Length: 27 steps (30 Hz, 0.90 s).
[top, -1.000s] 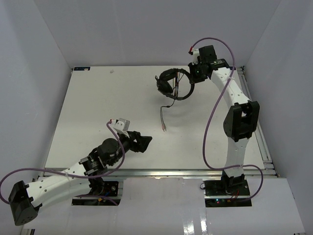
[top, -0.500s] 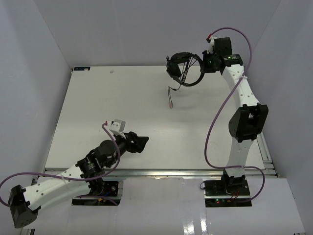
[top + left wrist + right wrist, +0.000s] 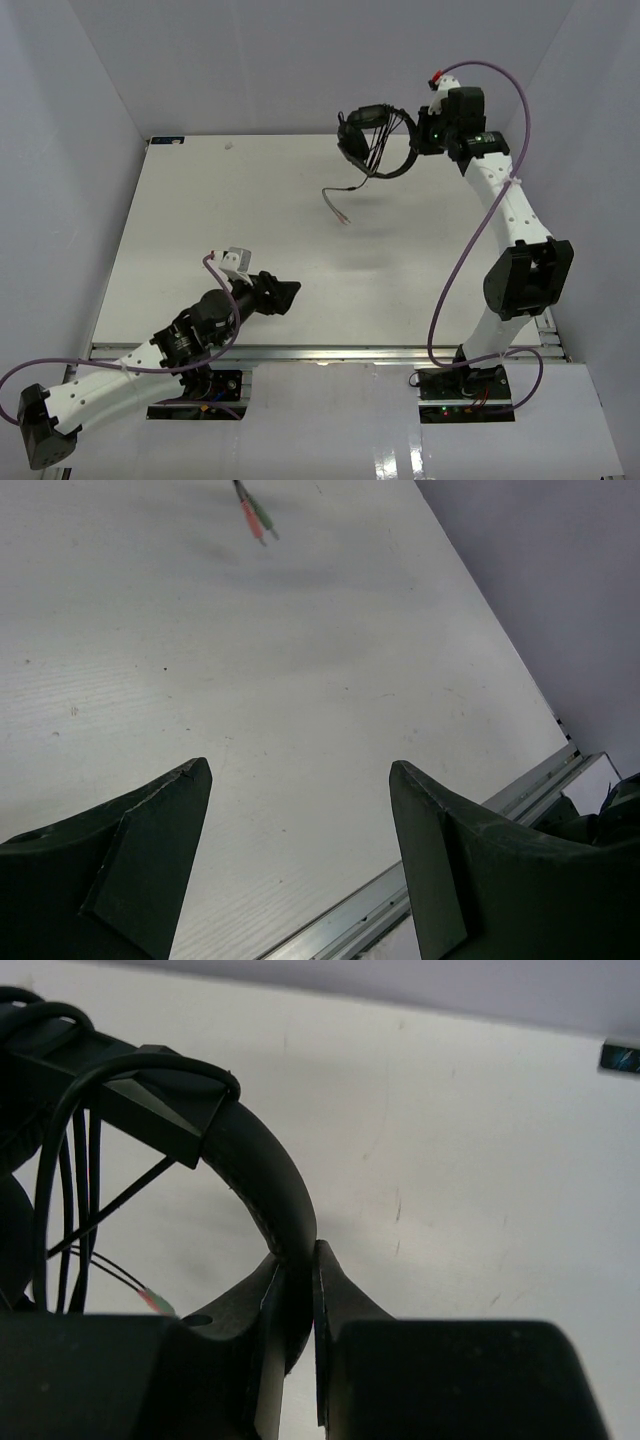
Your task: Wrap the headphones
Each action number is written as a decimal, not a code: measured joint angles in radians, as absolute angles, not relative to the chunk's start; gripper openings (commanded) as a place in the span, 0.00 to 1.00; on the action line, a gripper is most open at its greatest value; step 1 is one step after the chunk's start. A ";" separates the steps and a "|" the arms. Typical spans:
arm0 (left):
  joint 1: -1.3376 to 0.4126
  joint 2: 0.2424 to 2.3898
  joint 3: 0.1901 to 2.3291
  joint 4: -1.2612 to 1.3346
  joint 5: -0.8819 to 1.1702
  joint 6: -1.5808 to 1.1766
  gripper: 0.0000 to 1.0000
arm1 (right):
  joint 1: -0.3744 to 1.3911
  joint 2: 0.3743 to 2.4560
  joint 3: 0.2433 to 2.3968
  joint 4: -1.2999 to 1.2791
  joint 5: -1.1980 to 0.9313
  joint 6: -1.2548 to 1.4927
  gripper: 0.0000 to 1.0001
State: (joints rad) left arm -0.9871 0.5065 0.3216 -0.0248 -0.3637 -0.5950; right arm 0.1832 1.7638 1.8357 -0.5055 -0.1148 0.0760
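Observation:
The black headphones [image 3: 372, 140] hang in the air above the table's far side, held by their curved headband [image 3: 262, 1175]. My right gripper [image 3: 418, 135] is shut on the headband [image 3: 400, 160]; in the right wrist view its fingers [image 3: 335, 1290] pinch the band. The thin black cord [image 3: 350, 188] is partly looped over the headphones and its free end dangles, with the reddish plug [image 3: 344, 217] above the table. The plug also shows in the left wrist view [image 3: 252, 518]. My left gripper [image 3: 288, 294] is open and empty, low over the table's near side.
Purple robot cables [image 3: 455, 270] trail along both arms. Grey walls enclose the white table [image 3: 200, 220] on three sides. A metal rail [image 3: 400, 900] runs along the table's near edge.
My right gripper has lifted the headphones off the table and carried them back and right. The cord's end now swings free. My left gripper barely moved.

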 measured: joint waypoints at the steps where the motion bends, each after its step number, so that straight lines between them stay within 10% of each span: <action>1: -0.987 0.497 0.320 -0.032 -0.365 -0.598 0.83 | 0.190 1.753 1.765 -0.475 -0.114 0.070 0.08; 17: -0.987 0.371 0.289 -0.124 -0.382 -0.670 0.77 | 0.302 1.843 1.448 -0.367 -0.144 0.038 0.08; 27: -0.985 0.683 0.054 0.276 -0.192 -0.700 0.66 | 0.305 1.841 1.423 -0.357 -0.185 0.034 0.08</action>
State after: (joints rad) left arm -0.9852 0.6829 0.0540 0.2756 -0.1918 -0.6995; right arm 0.3046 1.8408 1.4229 -0.3570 -0.1854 0.0341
